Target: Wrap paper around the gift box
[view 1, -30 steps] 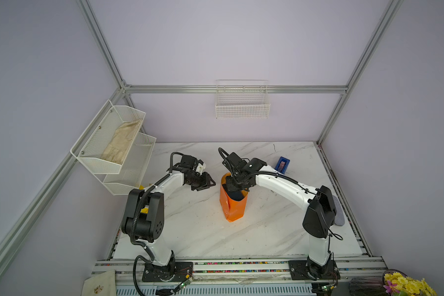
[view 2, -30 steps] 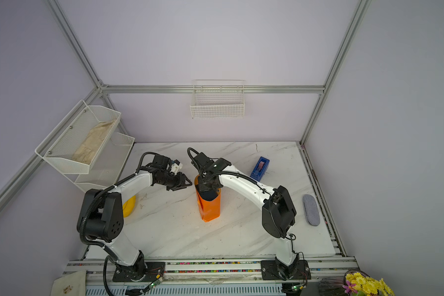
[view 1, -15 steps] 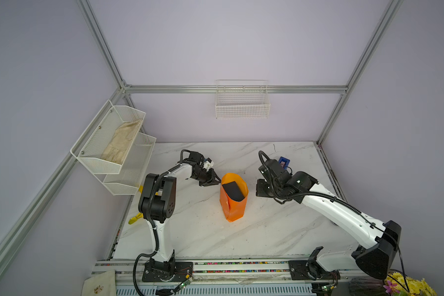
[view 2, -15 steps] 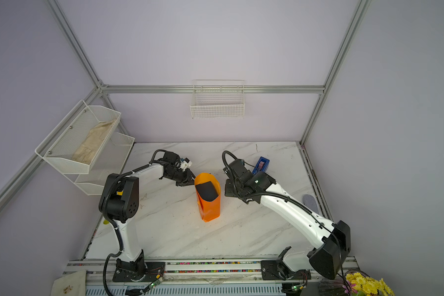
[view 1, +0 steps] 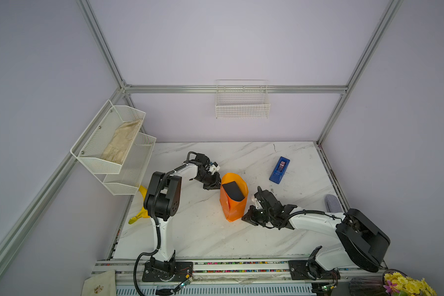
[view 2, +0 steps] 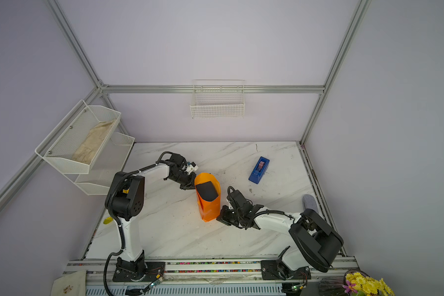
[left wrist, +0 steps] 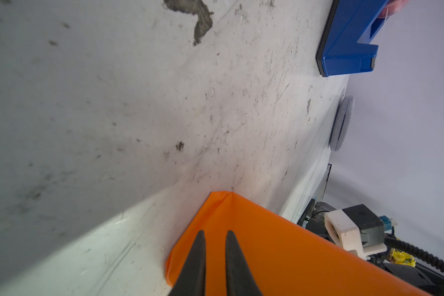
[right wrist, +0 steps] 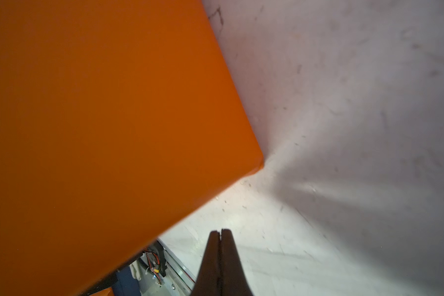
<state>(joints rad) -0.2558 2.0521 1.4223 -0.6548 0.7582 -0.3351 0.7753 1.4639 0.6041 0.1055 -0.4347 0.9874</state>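
Observation:
The orange paper (view 1: pixel 232 207) stands on the marble table as an upright sleeve around the dark gift box (view 1: pixel 233 191), whose top face shows at the open upper end in both top views. My left gripper (view 1: pixel 215 185) is at the sleeve's far left upper side. In the left wrist view its fingertips (left wrist: pixel 200 234) lie over the paper (left wrist: pixel 280 243) with a narrow gap and nothing between them. My right gripper (view 1: pixel 245 217) sits low at the sleeve's near right side. In the right wrist view it (right wrist: pixel 220 232) is shut and empty, just clear of the paper (right wrist: pixel 100 115).
A blue tape dispenser (view 1: pixel 279 170) lies at the back right. A grey pad (view 1: pixel 331 202) rests by the table's right edge, and something yellow (view 1: pixel 141 205) by its left edge. White wire shelves (view 1: pixel 113 148) hang on the left wall, a wire basket (view 1: pixel 242 105) on the back wall.
My right gripper left the top of the paper sleeve, swung out to the right, then came down by its near right side. My left gripper moved down to the sleeve and narrowed its jaws.

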